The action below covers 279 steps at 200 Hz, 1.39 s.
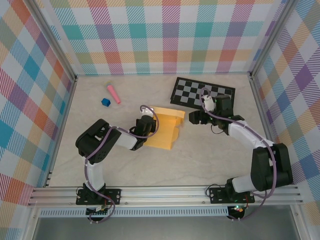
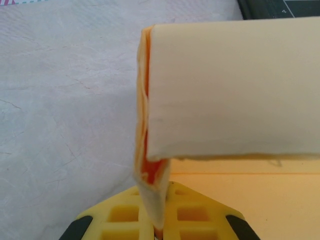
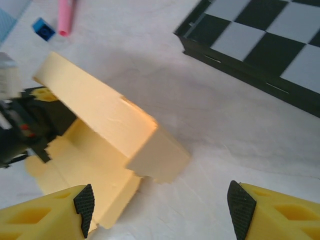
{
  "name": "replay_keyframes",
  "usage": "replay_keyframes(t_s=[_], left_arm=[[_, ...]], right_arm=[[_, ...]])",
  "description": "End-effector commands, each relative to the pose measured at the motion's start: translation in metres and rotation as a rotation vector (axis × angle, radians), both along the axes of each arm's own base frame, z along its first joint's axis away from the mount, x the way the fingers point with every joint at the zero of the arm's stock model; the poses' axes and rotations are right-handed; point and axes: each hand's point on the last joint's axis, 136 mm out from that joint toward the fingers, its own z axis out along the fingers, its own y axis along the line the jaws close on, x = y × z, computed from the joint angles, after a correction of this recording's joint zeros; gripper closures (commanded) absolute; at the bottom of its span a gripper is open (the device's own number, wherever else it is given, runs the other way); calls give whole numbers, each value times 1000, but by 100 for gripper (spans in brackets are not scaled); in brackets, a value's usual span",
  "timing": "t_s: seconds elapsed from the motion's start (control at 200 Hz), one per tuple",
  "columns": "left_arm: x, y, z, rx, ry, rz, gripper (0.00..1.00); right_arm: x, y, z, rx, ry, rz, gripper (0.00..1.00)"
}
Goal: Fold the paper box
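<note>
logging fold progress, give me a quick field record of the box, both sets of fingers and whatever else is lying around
paper box: yellow-orange, partly folded, one panel raised
left fingers: shut on the box's upright edge
right fingers: open, holding nothing, just right of the box
checkered board: flat, behind the box to the right
pink stick: lying flat, behind the box to the left
blue block: beside the pink stick

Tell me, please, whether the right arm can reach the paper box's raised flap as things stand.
Probably yes: the right gripper hangs open beside the paper box, facing its raised flap, with bare table between. The left gripper pinches its opposite side.
</note>
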Motion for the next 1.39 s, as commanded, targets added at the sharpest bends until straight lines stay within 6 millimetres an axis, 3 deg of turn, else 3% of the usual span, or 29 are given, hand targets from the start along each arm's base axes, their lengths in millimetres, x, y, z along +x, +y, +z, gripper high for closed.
replay_keyframes(t_s=[0.0,0.21,0.415,0.605,0.79,0.905,1.035,1.39], left_arm=[[-5,19,-10,37,52,38,100],[-2,13,-10,-24,154,-21,100],[-3,19,-12,-20,166,-20,100],[-3,17,-14,-22,161,-34,100],[-3,17,-17,-22,166,-35,100],[-4,16,-18,-24,169,-39,100],[-2,14,-15,-29,168,-49,100],[-1,10,-15,-36,184,-53,100]], right_arm=[[25,0,-6,-37,-78,-12,28],[33,16,-16,-109,-68,197,32],[10,15,-43,-289,-174,468,31],[27,22,-53,-470,-367,585,32],[35,44,-54,-475,-492,715,35],[44,56,-66,-550,-530,753,39],[43,69,-59,-527,-596,784,40],[11,84,-38,-458,-637,896,50]])
